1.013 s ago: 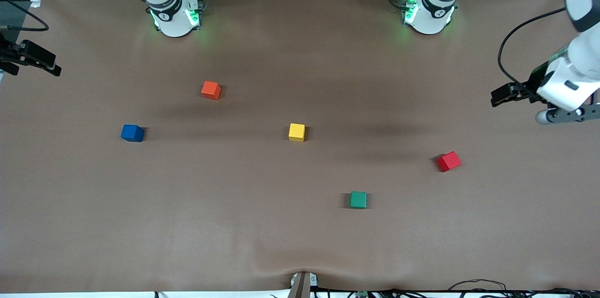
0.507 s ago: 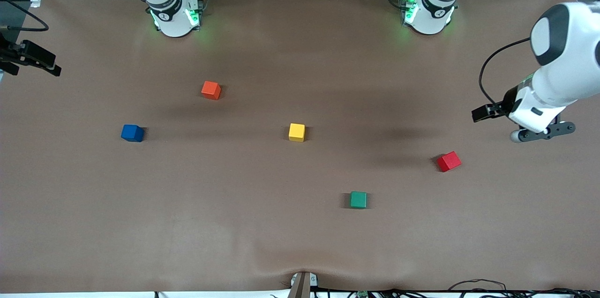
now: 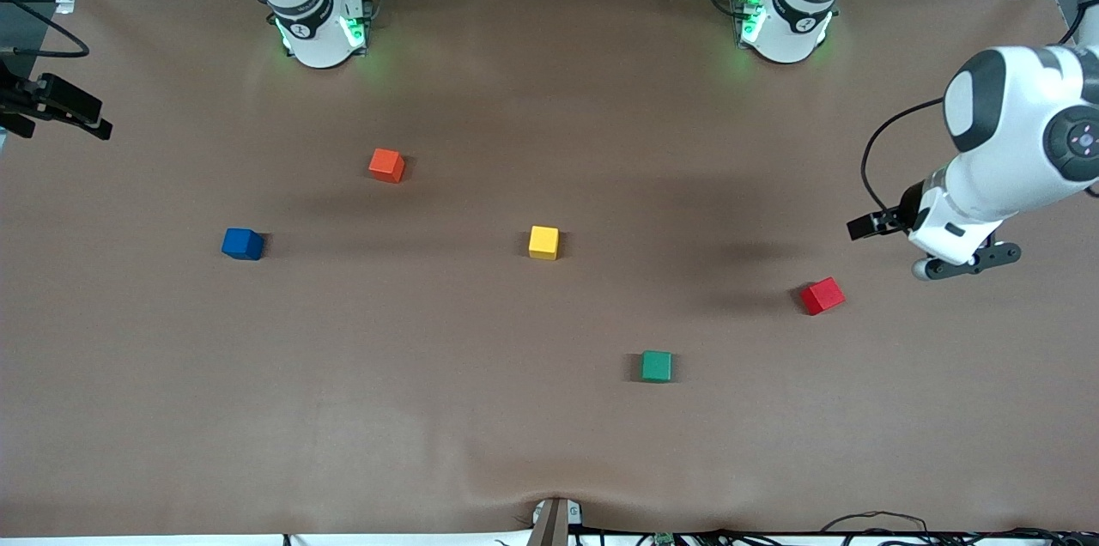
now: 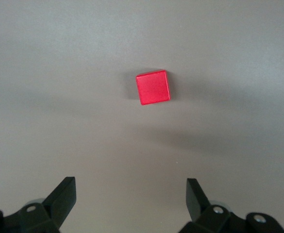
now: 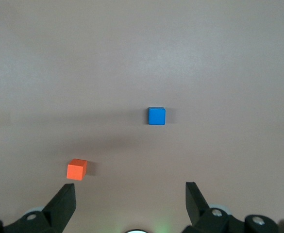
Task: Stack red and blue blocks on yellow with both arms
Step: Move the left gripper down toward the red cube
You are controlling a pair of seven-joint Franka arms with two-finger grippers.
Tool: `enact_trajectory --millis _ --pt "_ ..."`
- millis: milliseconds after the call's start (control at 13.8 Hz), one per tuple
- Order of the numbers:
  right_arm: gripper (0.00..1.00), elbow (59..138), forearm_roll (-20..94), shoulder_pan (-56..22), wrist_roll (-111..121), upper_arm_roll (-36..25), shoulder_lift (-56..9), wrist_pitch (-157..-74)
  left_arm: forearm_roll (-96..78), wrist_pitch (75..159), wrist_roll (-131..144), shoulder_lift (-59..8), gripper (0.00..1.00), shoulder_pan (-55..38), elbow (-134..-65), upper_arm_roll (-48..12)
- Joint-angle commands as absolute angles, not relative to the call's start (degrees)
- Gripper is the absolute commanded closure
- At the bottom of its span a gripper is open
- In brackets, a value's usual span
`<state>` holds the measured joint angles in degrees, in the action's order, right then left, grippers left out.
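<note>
We see glossy white jointed arms banded in dark grey, green lights glowing at both bases. The left arm carries a looping black cable. The left gripper and right gripper have black, wedge-tipped fingers.

Even overhead light — soft shadows

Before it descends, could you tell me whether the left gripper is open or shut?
Open. In the left wrist view the left gripper shows its two fingers spread wide apart with bare table between them, empty, and the red block lies ahead.
</note>
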<state>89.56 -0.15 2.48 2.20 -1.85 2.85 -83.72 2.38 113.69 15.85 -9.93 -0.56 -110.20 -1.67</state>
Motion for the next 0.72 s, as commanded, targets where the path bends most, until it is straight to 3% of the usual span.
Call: enact_trajectory --millis 0,651 --pt "0.00 90.62 0.70 2.72 1.58 -1.76 4.13 -83.58 1.58 115.66 17.48 -11.51 0.00 -0.26 -110.39 -1.85" --pt "0.00 90.62 0.70 2.72 1.58 -1.85 4.13 -83.58 2.20 121.63 20.83 -17.66 0.00 -0.35 -110.13 -1.85"
